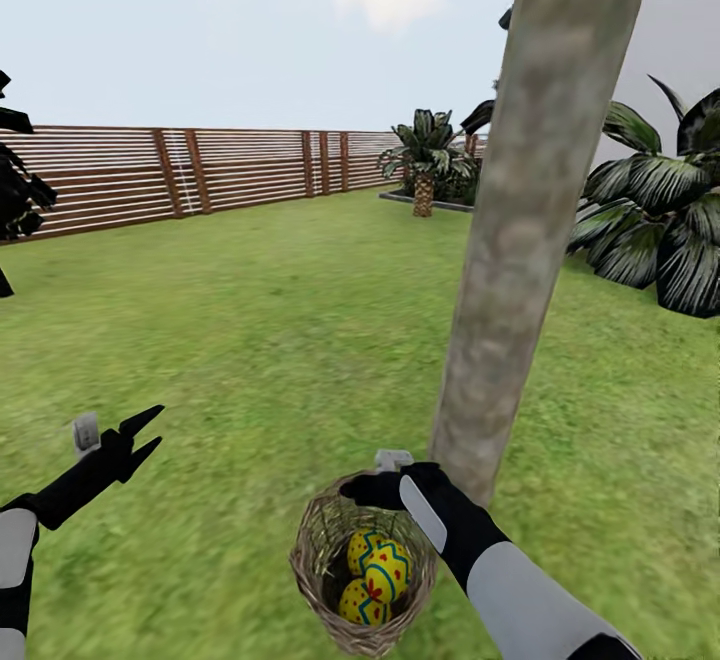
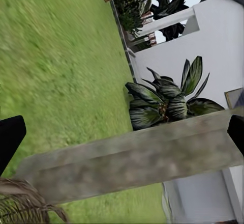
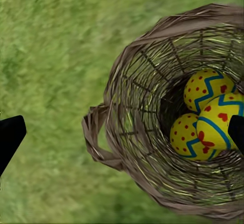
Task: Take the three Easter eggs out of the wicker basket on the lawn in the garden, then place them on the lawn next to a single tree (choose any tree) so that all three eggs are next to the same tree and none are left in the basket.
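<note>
The wicker basket (image 1: 312, 540) sits on the lawn (image 1: 250, 320) right at the foot of the tree (image 1: 530, 200), whose pale mottled trunk rises just behind it. Three Easter eggs lie inside: one (image 1: 368, 546), a second (image 1: 390, 570) and a third (image 1: 362, 602). My right gripper (image 1: 366, 488) hovers over the basket's far rim, open. In the right wrist view the basket (image 3: 137, 112) and eggs (image 3: 221, 127) lie below the open right gripper (image 3: 122, 135). My left gripper (image 1: 150, 428) is open over grass, left of the basket. The left wrist view looks past the open left gripper (image 2: 122, 137) at the trunk (image 2: 132, 163).
A brown slat fence (image 1: 180, 175) closes the far side. A broad-leaved striped plant (image 1: 660, 230) stands right of the trunk, a small palm (image 1: 425, 165) further back, and a dark tree (image 1: 15, 190) at the left edge. The white house wall (image 2: 203, 46) lies beyond the trunk.
</note>
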